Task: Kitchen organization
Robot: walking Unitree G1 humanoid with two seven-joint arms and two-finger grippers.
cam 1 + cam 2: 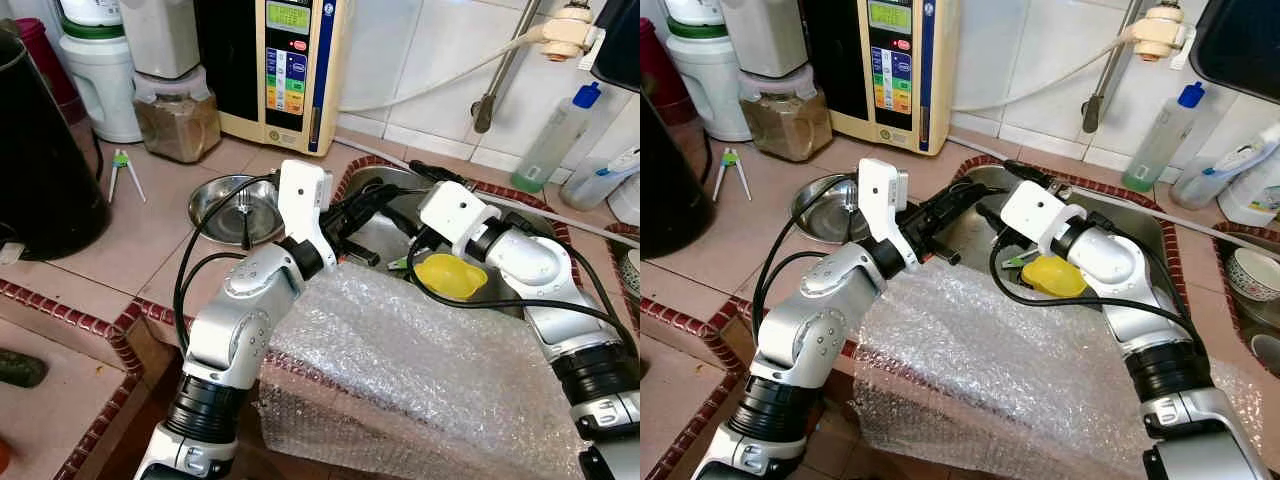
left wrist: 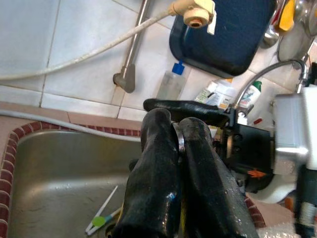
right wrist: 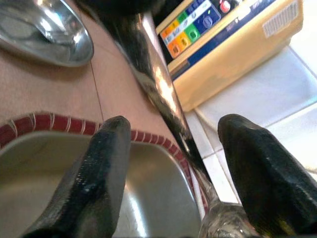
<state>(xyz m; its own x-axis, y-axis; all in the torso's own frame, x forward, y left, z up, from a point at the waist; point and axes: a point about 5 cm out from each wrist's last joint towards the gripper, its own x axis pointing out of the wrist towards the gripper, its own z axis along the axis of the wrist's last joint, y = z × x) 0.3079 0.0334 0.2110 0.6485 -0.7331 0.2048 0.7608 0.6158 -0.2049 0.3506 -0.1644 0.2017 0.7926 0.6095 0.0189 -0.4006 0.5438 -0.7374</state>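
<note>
My left gripper (image 2: 171, 121) reaches over the steel sink (image 2: 59, 168) from the counter side. It is shut on a thin metal utensil whose edge (image 2: 179, 141) shows between the fingers. In the right wrist view a long dark shiny handle (image 3: 153, 84) runs from that grip, passing between the spread fingers of my right gripper (image 3: 171, 129). The right gripper (image 1: 1005, 195) is open and faces the left gripper (image 1: 960, 205) above the sink. Under the right wrist, a yellow cup-like thing (image 1: 450, 275) lies in the sink. A small green and white stick (image 2: 101, 218) lies on the sink floor.
Bubble wrap (image 1: 420, 370) covers the sink's near edge. A steel bowl (image 1: 235, 205) sits on the counter left of the sink, beside a jar of brown powder (image 1: 178, 120) and a beige appliance (image 1: 290, 60). A black kettle (image 1: 40, 170) stands far left. Bottles (image 1: 555, 140) line the tiled wall.
</note>
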